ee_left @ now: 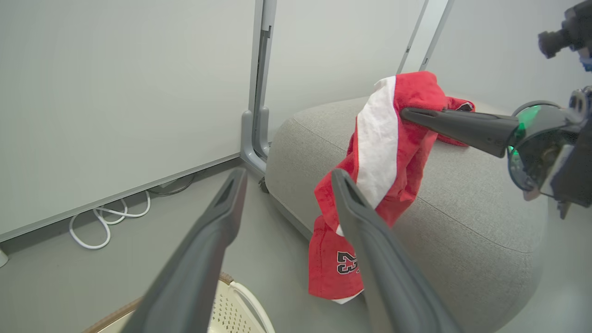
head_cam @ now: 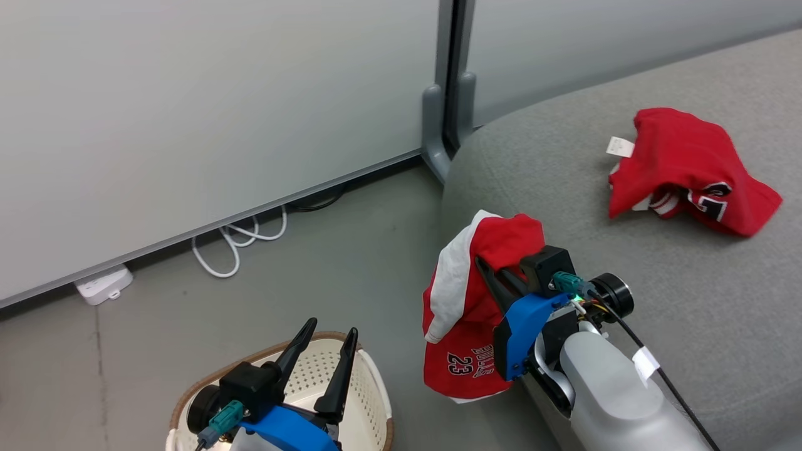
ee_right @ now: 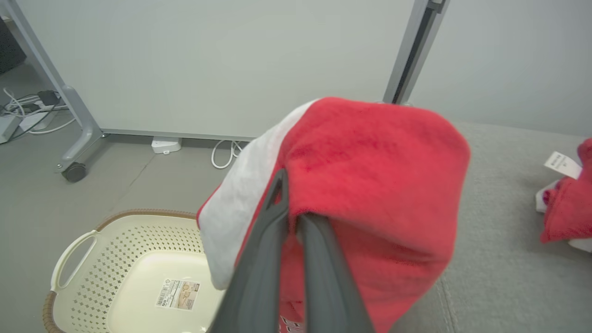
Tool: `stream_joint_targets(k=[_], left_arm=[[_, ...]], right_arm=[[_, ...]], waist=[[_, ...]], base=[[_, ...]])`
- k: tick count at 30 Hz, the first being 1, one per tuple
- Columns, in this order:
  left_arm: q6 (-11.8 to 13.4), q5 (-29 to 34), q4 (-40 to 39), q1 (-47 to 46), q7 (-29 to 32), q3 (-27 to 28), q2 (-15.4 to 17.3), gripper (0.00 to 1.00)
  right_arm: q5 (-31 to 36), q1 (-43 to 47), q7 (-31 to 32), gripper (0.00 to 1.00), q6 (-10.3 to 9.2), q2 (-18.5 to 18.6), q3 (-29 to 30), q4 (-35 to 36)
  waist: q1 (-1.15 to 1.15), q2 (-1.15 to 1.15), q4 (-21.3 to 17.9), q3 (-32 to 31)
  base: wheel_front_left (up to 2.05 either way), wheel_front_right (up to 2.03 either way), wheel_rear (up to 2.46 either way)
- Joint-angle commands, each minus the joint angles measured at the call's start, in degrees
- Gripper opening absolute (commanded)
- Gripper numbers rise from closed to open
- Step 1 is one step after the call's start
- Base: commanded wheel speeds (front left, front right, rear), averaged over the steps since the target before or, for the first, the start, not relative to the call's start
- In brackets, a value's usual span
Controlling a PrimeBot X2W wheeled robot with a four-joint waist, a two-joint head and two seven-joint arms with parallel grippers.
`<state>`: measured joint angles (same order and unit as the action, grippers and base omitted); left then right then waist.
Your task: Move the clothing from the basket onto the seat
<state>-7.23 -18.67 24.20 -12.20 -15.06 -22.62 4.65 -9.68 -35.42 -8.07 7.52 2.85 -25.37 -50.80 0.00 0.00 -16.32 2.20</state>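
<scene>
My right gripper (head_cam: 481, 262) is shut on a red piece of clothing (head_cam: 463, 300) with a white panel and a 23 print. The garment hangs over the rounded left end of the grey seat (head_cam: 689, 300). From the left wrist view the same clothing (ee_left: 384, 152) dangles down the seat's side (ee_left: 462, 208). A second red garment (head_cam: 683, 169) lies crumpled further back on the seat. The cream basket (ee_right: 115, 249) stands on the floor with only its label sticker (ee_right: 178, 293) inside. Above the basket rim (head_cam: 369, 376) my left gripper (head_cam: 332, 327) stands open and holds nothing.
Grey partition panels stand behind, with a grey post foot (head_cam: 438, 125) beside the seat's end. A white cable (head_cam: 238, 247) and a white power strip (head_cam: 103, 285) lie along the panel's base. A caster wheel (ee_right: 74, 172) sits on the floor further off.
</scene>
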Motion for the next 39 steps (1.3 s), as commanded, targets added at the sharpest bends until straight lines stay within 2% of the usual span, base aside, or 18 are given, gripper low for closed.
stream_joint_targets(k=[1, 7, 12, 20, 27, 32, 39], left_arm=[[-0.2, 0.1, 0.1, -0.6, -0.2, 0.1, 0.2, 1.0], [-0.3, 0.5, 0.4, -1.5, -0.2, -0.4, 0.6, 1.0], [-0.3, -0.1, 0.5, -2.2, -0.2, -1.3, 0.4, 1.0], [-0.3, -0.8, 0.3, -1.9, -0.2, -2.0, 0.8, 1.0], [-0.3, -0.9, 0.3, -3.0, -0.2, -3.0, 1.2, 1.0], [-0.3, -0.6, -0.3, -3.7, -0.2, -3.1, 1.7, 1.0], [-0.3, 0.1, -1.9, -6.5, -0.2, -4.2, 3.4, 1.0]], right_arm=[[-0.4, -0.4, -0.2, 0.0, -0.05, 0.1, -0.1, 0.4], [-0.5, -0.5, -0.6, 0.0, -0.06, 0.1, 0.3, 0.5], [-0.2, -0.2, -0.8, 0.0, -0.06, 0.1, 0.9, -0.1], [-0.8, -0.2, -0.9, 0.0, -0.05, 0.0, 0.6, -0.3], [-0.7, -1.1, -0.5, 0.0, -0.05, 0.0, 1.2, -0.9], [1.2, -7.0, 1.9, 0.0, -0.05, 0.3, 2.3, -1.5], [3.9, -22.1, 5.7, 0.0, -0.06, 6.2, 7.8, -0.8]], waist=[[0.0, 0.0, -3.5, 0.7], [0.0, 0.0, -8.4, 1.8], [0.0, 0.0, -10.7, 1.9], [0.0, 0.0, -11.7, 1.9], [0.0, 0.0, -10.8, 3.0], [0.0, 0.0, -10.3, 5.1], [0.0, 0.0, -8.8, 10.7]], base=[[0.0, 0.0, 0.0], [0.0, 0.0, 0.0], [0.0, 0.0, 0.0], [0.0, 0.0, 0.0], [0.0, 0.0, 0.0], [0.0, 0.0, 0.0], [0.0, 0.0, 0.0]])
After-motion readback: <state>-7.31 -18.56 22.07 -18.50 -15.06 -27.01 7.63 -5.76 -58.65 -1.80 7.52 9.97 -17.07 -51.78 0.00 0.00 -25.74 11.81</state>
